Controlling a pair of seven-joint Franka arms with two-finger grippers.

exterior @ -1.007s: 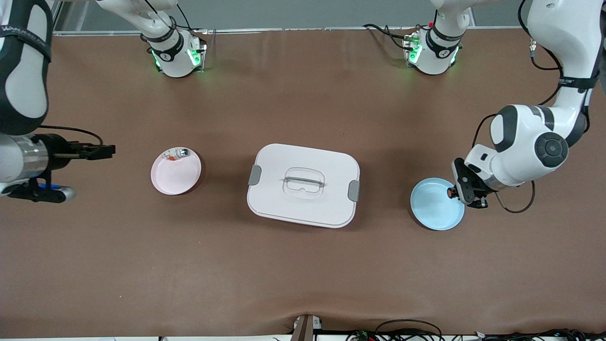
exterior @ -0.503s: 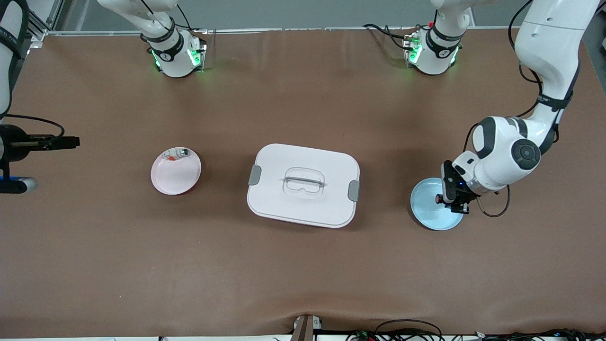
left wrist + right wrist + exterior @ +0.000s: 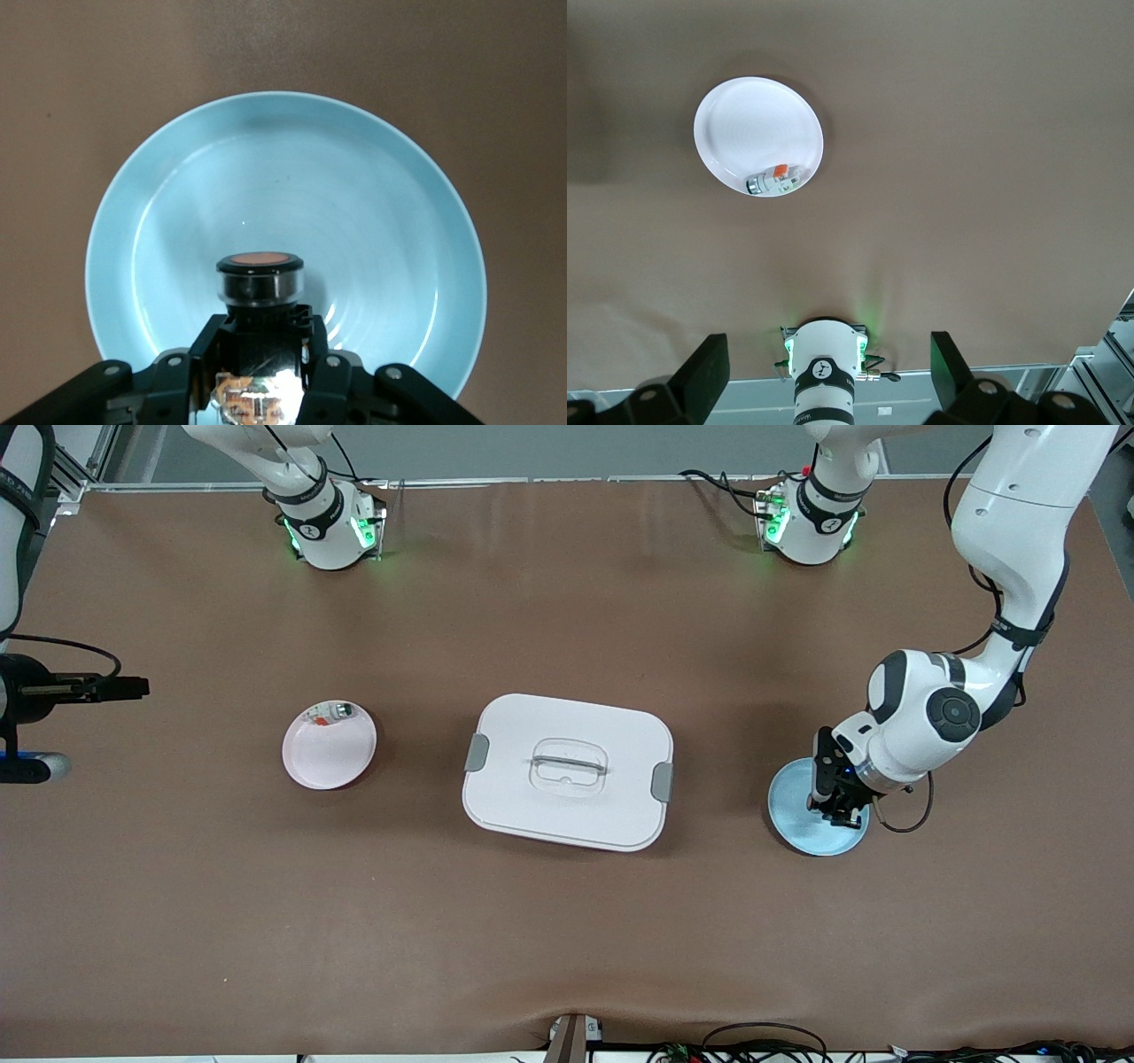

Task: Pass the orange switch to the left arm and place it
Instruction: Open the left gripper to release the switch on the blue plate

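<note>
My left gripper [image 3: 828,802] is shut on the orange switch [image 3: 260,276], a stubby black part with a round orange end. It holds the switch low over the light blue plate [image 3: 791,815] at the left arm's end of the table. The left wrist view shows the switch above the plate's bowl [image 3: 372,204]. My right gripper [image 3: 133,686] is open and empty, up over the right arm's end of the table. The white box [image 3: 567,771] stands mid-table between the two plates.
A pink plate [image 3: 330,748] lies toward the right arm's end and holds a small whitish-clear part [image 3: 337,711] with green and red bits. The right wrist view also shows that plate [image 3: 757,133] and part [image 3: 775,182]. Both arm bases stand along the table's back edge.
My left gripper has swung in and come down over the blue plate with the switch. My right arm drew back toward its table end, then stayed still.
</note>
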